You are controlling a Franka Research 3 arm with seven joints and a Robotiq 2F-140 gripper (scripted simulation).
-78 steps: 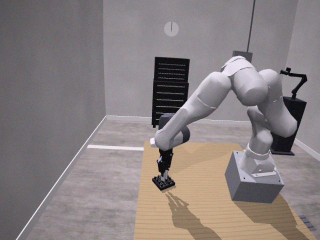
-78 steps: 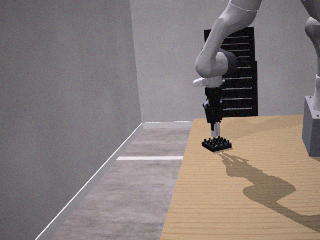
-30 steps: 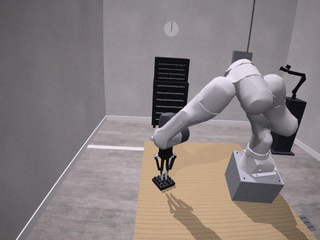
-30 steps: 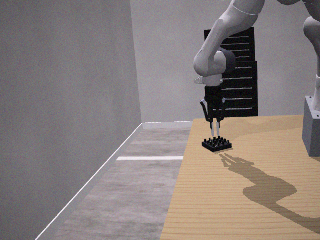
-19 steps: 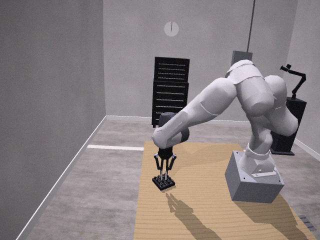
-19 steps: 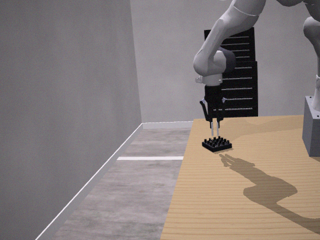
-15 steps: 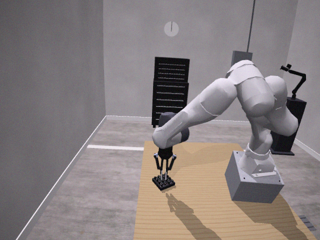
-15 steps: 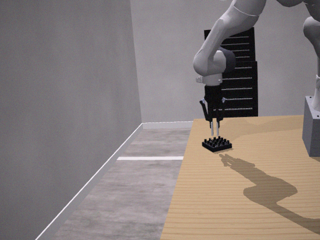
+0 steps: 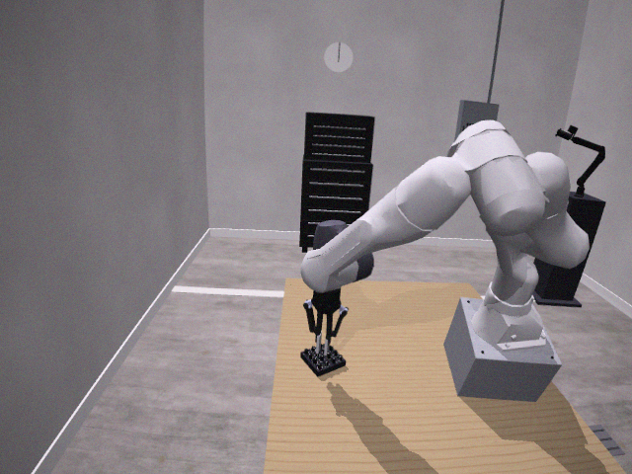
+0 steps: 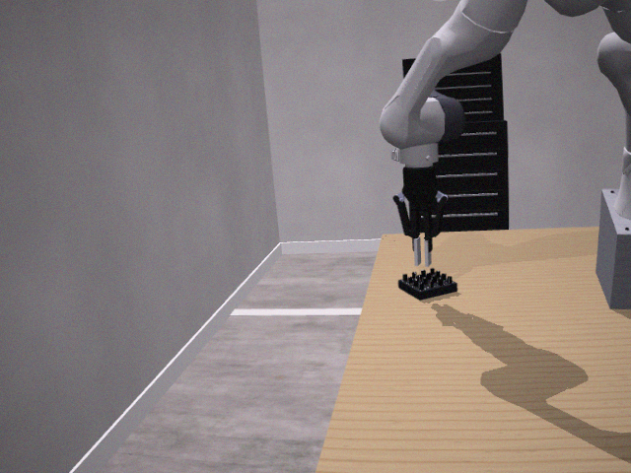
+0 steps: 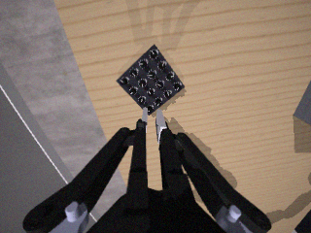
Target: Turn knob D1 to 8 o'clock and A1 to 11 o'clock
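Above the box [image 9: 323,360] [image 10: 428,290] [image 11: 151,80] on the surface [image 9: 387,408] [image 10: 433,397] [image 11: 233,63], our tool [image 9: 322,353] [image 10: 422,264] [image 11: 151,115] hangs with its fingers narrow and nothing between them. We should square them over one knob, then descend straight, sparing its neighbours.

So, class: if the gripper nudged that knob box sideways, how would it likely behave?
The knob box would probably slide rather than tip, being low and broad. Its straight edges suggest a stiff body. Square-cornered, it seems unlikely to roll.
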